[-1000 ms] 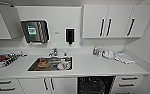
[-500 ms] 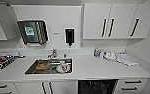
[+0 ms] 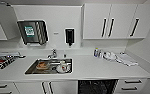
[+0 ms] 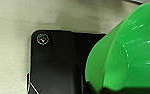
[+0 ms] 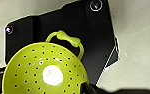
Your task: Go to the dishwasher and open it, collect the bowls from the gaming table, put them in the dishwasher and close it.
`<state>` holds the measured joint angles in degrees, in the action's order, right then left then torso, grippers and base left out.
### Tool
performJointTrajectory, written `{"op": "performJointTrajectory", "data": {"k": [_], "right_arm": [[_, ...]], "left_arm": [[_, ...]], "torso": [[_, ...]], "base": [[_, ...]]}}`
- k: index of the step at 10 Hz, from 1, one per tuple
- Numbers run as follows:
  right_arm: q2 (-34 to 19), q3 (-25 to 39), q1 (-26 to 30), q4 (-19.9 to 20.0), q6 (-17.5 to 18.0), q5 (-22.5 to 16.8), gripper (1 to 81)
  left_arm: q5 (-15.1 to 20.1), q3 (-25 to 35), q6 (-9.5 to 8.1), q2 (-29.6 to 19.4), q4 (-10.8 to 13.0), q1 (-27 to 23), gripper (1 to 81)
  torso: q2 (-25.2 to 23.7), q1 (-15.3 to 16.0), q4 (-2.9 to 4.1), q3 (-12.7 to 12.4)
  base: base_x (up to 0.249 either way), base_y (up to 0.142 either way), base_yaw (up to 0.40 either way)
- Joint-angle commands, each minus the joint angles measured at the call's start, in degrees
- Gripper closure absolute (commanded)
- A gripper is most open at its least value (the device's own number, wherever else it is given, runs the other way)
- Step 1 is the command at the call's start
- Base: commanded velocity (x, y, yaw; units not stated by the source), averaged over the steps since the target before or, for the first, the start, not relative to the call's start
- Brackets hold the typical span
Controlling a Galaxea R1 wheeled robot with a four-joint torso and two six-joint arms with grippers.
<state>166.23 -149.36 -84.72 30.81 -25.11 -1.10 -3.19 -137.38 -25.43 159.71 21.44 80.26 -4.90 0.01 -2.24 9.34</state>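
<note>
- Head view: the robot faces a white kitchen bench (image 3: 91,68) with a steel sink (image 3: 49,66) set into it.
- The sink holds a few dishes, among them an orange item and a white cup-like piece; detail is too blurred to name further.
- The dishwasher (image 3: 97,86) sits under the bench, to the right of the sink. Its dark racked interior is exposed at the lower edge of the view.
- On the wall above the sink: a metal paper-towel dispenser (image 3: 33,32) and a black soap dispenser (image 3: 69,36).
- White wall cabinets (image 3: 111,21) with dark handles hang at upper right.
- Small bottles (image 3: 97,52) and a folded cloth (image 3: 126,59) lie on the bench at right; a dish rack (image 3: 2,60) stands at far left.
- Left wrist view: a green bowl (image 4: 126,52) appears large and close, tilted, above pale speckled floor. Whether the left hand grips it, and how far it is open, cannot be told.
- Right wrist view: a yellow-green perforated bowl (image 5: 44,70) with a loop handle appears close. The right hand's hold and opening cannot be told.
</note>
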Motion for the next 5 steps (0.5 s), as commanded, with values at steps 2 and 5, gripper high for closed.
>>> {"op": "performJointTrajectory", "data": {"k": [2, 5], "right_arm": [[-2.02, 2.06, 3.2, 0.22, -0.2, -4.09, 81.1], [-5.96, 7.06, 3.99, 0.57, -0.02, -4.44, 81.1]], "left_arm": [[-2.52, 7.12, 0.47, -4.57, 2.02, -2.26, 81.1], [-2.69, 13.78, 0.29, -9.39, 1.94, -2.43, 81.1]], "torso": [[0.0, 0.0, 0.0, 0.0], [0.0, -0.01, 0.0, 0.0]], "base": [[0.0, 0.0, 0.0], [0.0, 0.0, 0.0]]}}
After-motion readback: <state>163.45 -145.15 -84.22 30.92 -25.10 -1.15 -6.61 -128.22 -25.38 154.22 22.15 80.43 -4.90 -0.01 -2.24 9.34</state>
